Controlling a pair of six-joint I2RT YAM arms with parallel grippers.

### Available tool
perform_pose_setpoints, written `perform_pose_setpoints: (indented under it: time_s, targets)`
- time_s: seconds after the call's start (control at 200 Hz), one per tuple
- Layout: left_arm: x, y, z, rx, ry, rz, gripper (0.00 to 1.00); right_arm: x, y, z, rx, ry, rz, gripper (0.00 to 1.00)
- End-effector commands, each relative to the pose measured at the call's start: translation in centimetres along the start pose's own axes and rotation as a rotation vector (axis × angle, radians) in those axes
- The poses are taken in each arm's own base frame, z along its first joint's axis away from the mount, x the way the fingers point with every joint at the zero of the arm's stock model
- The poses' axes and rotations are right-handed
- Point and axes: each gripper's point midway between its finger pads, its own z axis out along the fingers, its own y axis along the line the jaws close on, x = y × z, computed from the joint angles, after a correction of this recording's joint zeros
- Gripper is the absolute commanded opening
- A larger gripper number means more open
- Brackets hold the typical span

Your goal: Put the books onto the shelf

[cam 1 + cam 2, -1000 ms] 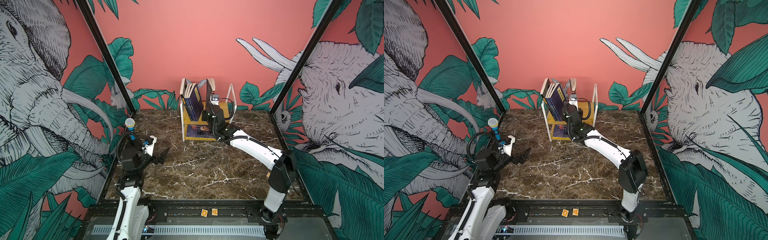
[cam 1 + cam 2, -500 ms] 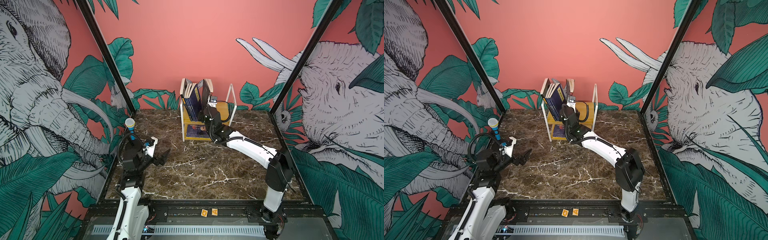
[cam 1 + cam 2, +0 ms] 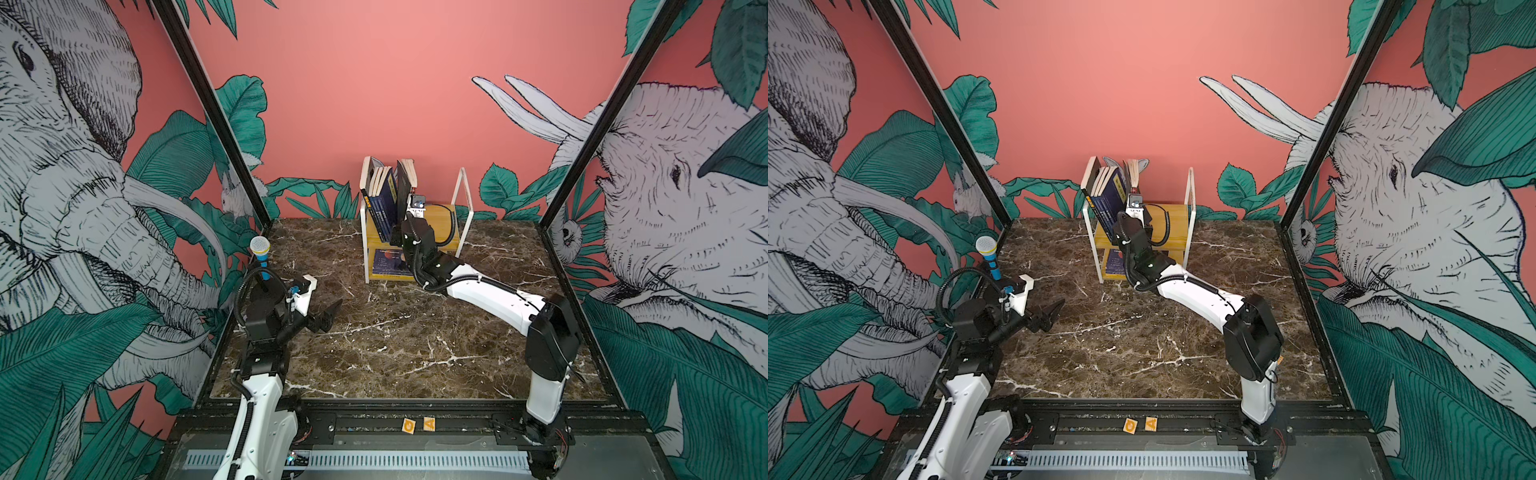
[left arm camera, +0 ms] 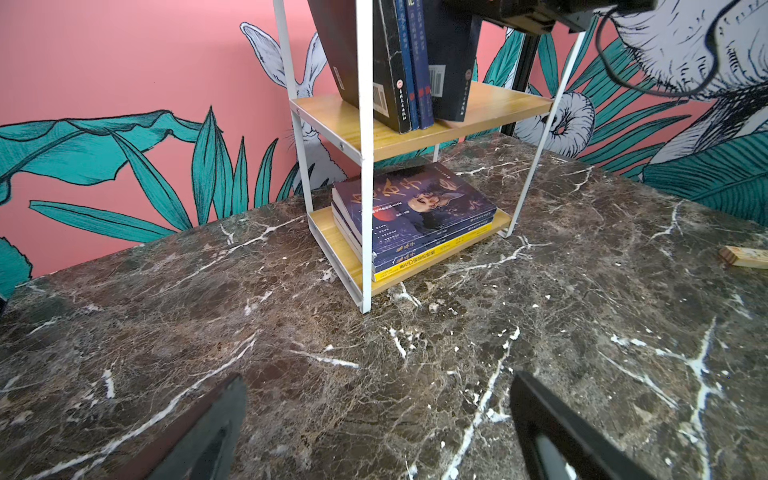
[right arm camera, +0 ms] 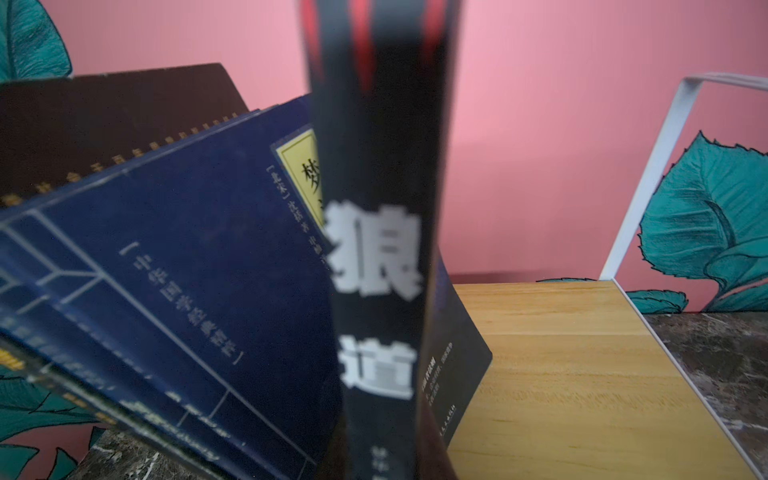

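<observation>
Nearest me, the left pincer [image 3: 330, 311] hangs released over the brown marble bench [image 3: 395, 345]. Farther back, the right pincer [image 3: 405, 216] looks clenched, its tips hidden, low on the thin black paperback with white spine lettering [image 5: 374, 249]. That book stands on the top board of the two-tier shelf of yellowish wood and white wire [image 3: 440, 212], beside leaning navy paperbacks [image 3: 384, 203]. It seems light, floppy and slick, and stiffest when held by the spine.
</observation>
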Motion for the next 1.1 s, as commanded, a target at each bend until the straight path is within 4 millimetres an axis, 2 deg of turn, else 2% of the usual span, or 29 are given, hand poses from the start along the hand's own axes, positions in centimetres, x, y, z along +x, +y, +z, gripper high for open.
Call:
perform_pose_setpoints:
  time_s: [0.0, 0.195, 0.33, 0.465, 0.8, 0.965, 1.095]
  targets:
    - [-0.3, -0.4, -0.1, 0.011, -0.02, 0.037, 1.0, -0.2, 1.2, 0.6, -0.025, -0.026, -0.056, 0.02]
    - [-0.1, -0.5, 0.0, 0.018, -0.015, 0.032, 1.0, -0.1, 1.4, 1.1, -0.024, -0.046, -0.136, 0.06]
    - [-0.1, -0.7, 0.0, 0.033, -0.014, 0.017, 0.99, -0.3, 1.0, 0.9, -0.014, -0.064, -0.127, 0.07]
    - [0.2, -0.6, 0.1, 0.026, -0.009, 0.025, 1.0, -0.5, 1.8, 1.1, -0.047, -0.078, -0.191, 0.09]
    - [0.1, -0.2, 0.1, 0.016, -0.003, -0.002, 0.99, 0.1, 1.7, 1.5, -0.063, -0.077, -0.153, 0.13]
    - [0.4, -0.2, 0.1, 0.012, 0.005, 0.005, 1.0, 0.8, 3.8, 1.2, -0.193, -0.065, -0.191, 0.27]
    - [0.3, -0.4, 0.1, 0.027, 0.002, -0.007, 1.0, 1.8, 3.5, 0.5, -0.218, -0.046, -0.182, 0.38]
